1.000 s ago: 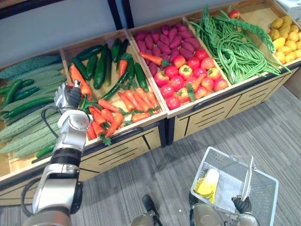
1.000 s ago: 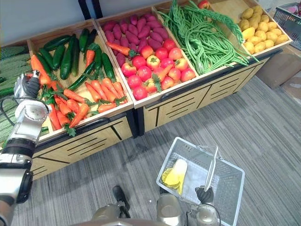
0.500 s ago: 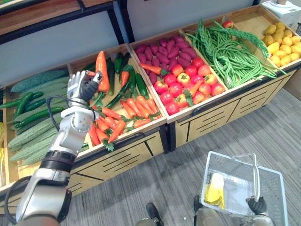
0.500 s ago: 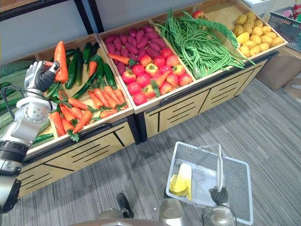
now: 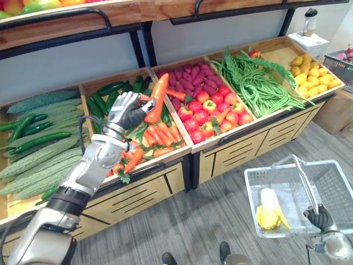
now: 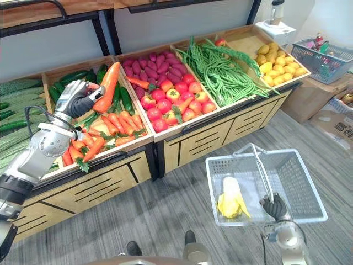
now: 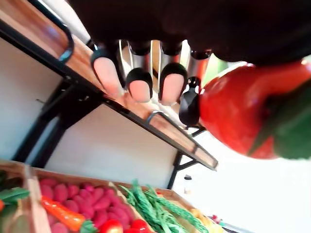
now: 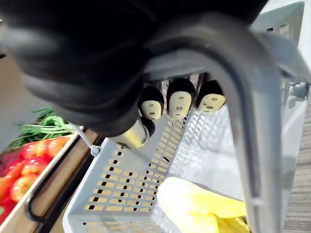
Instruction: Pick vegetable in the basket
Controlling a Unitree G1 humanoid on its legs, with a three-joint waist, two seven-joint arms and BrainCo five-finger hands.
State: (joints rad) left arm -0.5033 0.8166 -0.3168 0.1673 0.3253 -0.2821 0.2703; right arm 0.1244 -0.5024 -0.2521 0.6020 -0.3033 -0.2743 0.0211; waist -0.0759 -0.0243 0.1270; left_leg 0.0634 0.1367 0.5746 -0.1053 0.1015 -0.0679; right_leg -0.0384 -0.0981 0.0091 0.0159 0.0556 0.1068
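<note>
My left hand (image 5: 128, 111) is shut on an orange carrot (image 5: 156, 99), held tilted in the air above the carrot crate (image 5: 144, 132). In the left wrist view the carrot (image 7: 243, 114) shows red-orange beside the curled fingers (image 7: 141, 82). Low on the right, my right hand (image 6: 274, 206) is shut on the handle (image 6: 259, 171) of a grey plastic basket (image 6: 309, 190) that hangs over the floor. In the basket lies a white-stalked cabbage with yellow leaves. The right wrist view shows the fingers (image 8: 181, 102) wrapped round the handle (image 8: 243, 121).
A wooden stall holds crates of cucumbers (image 5: 38, 138), carrots with dark cucumbers, red tomatoes and purple tubers (image 5: 207, 96), green long beans (image 5: 256, 83) and yellow lemons (image 5: 314, 74). A shelf (image 5: 83, 16) runs above. A second basket (image 6: 320, 52) stands at the far right.
My left hand has lifted the carrot out of the crate and carried it to the right. The camera has shifted; the basket in my right hand now hangs further right.
</note>
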